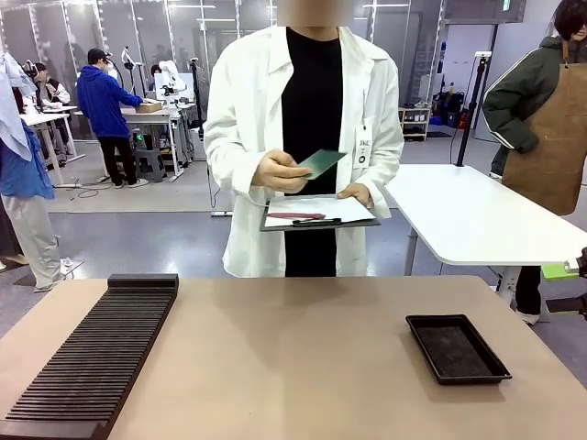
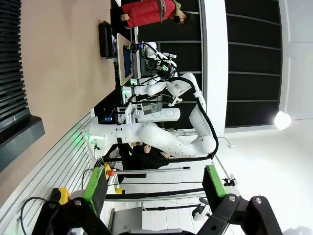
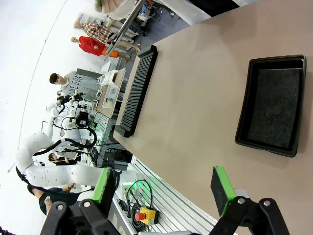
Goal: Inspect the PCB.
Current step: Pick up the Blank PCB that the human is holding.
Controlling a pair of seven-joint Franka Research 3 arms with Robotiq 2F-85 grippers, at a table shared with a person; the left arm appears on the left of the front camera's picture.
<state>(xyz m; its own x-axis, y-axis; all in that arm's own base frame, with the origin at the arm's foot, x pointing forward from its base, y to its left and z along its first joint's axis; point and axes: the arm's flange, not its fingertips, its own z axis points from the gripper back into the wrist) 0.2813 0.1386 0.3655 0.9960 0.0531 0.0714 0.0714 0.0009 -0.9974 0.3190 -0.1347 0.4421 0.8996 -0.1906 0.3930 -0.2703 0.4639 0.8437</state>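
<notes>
PCB: one, a green board [image 1: 322, 162], off the table, held tilted in front of the person's chest beyond the far edge, just above the clipboard.
Hands: two. The person's right hand [image 1: 279, 172] pinches the PCB's end, fingers covering that corner. The person's left hand [image 1: 356, 193] supports the clipboard from its side.
Clipboard: one [image 1: 365, 221], dark, carrying white paper, held about level at waist height.
Pen: one reddish pen [image 1: 295, 216] lying on the paper.
Table: one tan top [image 1: 293, 367].
Tray: one shallow black tray [image 1: 457, 348] near the right edge, with a dark mat inside; the right wrist view shows it too [image 3: 274, 105].
Rack: one long black slotted rack [image 1: 96, 357] along the left edge, running from the near left corner toward the far edge.
Left gripper: one [image 2: 154, 183], jaws apart with nothing between the green pads, out past the table's edge.
Right gripper: one [image 3: 162, 187], jaws apart and empty, hanging off the table near the tray.
Around: a white table [image 1: 477, 215] stands behind on the right, a person in a brown apron [image 1: 555, 128] beside it.
</notes>
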